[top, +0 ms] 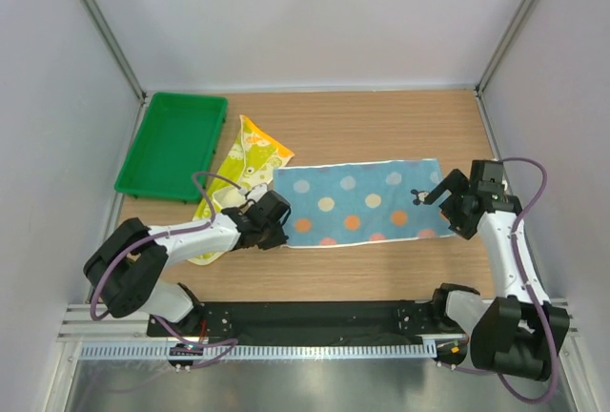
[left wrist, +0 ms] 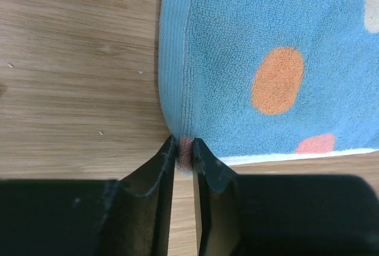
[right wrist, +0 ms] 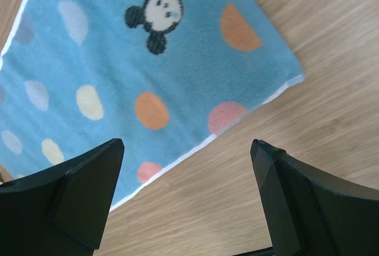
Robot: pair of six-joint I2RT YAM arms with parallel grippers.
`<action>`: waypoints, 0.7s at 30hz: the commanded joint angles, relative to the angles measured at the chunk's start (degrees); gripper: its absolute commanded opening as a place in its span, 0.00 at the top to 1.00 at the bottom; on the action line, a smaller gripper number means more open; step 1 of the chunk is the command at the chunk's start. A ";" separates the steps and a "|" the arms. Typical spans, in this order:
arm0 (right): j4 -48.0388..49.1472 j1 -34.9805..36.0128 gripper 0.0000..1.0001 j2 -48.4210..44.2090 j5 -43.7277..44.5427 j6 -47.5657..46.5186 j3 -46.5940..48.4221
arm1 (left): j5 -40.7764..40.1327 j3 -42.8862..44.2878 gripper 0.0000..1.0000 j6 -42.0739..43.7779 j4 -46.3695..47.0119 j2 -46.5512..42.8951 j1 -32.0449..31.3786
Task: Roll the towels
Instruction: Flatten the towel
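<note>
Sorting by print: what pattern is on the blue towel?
Blue towel: orange, pink and cream dots plus a cartoon mouse face; best in right wrist view.

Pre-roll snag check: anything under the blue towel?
The blue towel lies flat, no bulge, with bare wooden table showing past its near and right edges. The wood directly beneath is covered, so nothing thin there can be ruled out. The left claw pinches its near-left corner.
</note>
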 commanded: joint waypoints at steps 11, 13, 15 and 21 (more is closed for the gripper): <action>7.29 -15.92 0.14 14.24 -6.28 0.54 -3.84 | -1.32 0.81 1.00 2.03 0.69 1.61 0.60; 8.35 -16.45 0.19 16.00 -6.55 1.77 -4.11 | -1.06 0.90 1.00 2.55 1.12 1.53 0.86; 9.15 -16.54 0.21 17.32 -5.41 1.78 -3.94 | -0.88 0.90 1.00 2.99 1.56 1.26 1.13; 11.96 -17.15 0.40 20.66 -2.95 1.42 -5.08 | 1.14 0.29 1.00 4.75 2.09 0.65 3.59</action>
